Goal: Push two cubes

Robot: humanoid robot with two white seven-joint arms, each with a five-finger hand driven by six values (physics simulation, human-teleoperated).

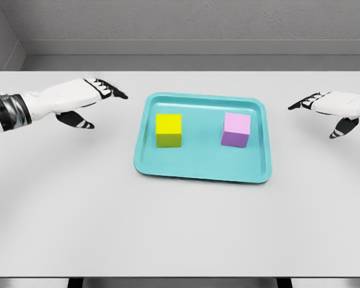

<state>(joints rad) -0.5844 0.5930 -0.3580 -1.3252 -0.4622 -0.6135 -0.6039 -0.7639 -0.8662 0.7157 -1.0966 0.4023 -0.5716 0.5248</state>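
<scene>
2 cubes: yellow cube [168,129] right of left hand [87,99].

A yellow cube [168,129] and a lilac cube [236,129] are sitting apart inside a shallow teal tray [201,171] on the white table [180,228], both open hands flanking it.
</scene>
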